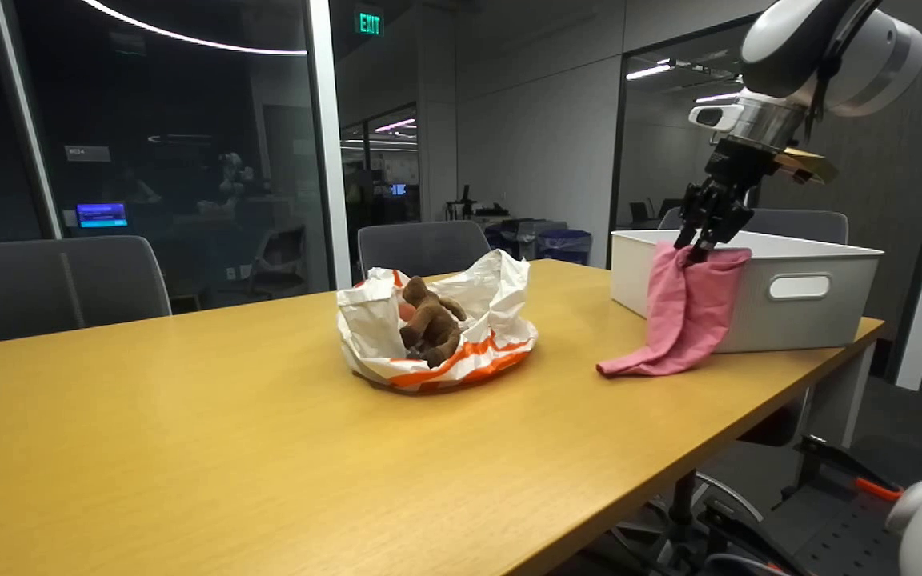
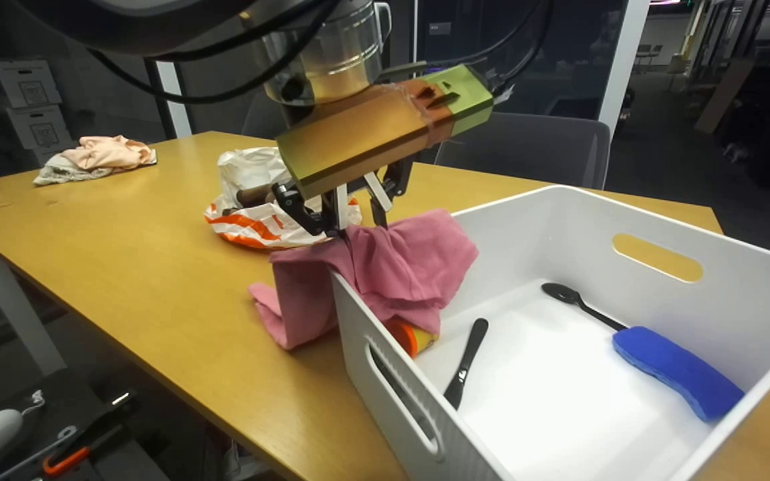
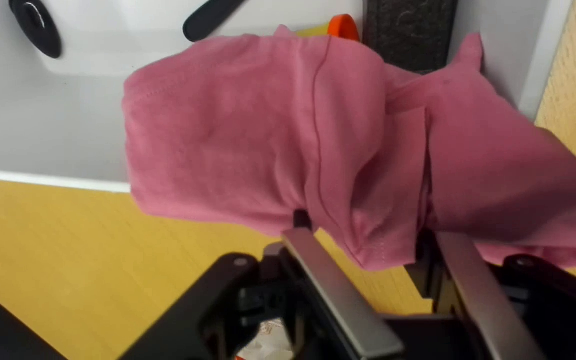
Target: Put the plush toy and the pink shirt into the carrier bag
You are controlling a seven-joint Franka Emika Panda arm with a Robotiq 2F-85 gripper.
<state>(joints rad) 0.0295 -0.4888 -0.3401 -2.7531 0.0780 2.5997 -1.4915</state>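
Note:
The pink shirt [image 1: 689,308] hangs over the rim of the white bin, partly inside and partly down the outside onto the table. It also shows in an exterior view [image 2: 418,257] and fills the middle of the wrist view [image 3: 228,130]. My gripper [image 3: 365,230] points down at the rim, its fingers apart with loose shirt folds between them; it shows in both exterior views [image 1: 693,250] [image 2: 361,228]. The brown plush toy [image 1: 433,324] sits inside the open white and orange carrier bag [image 1: 501,300]. In an exterior view the toy [image 2: 256,195] is partly hidden by the bag [image 2: 244,167].
The white bin [image 2: 572,234] holds a black spoon [image 2: 582,304], a blue piece [image 2: 679,371], a black handle [image 2: 468,354] and an orange-lidded yellow container [image 2: 406,335]. A dark textured block [image 3: 410,30] shows in the wrist view. Folded cloths [image 2: 107,155] lie at the table's far end.

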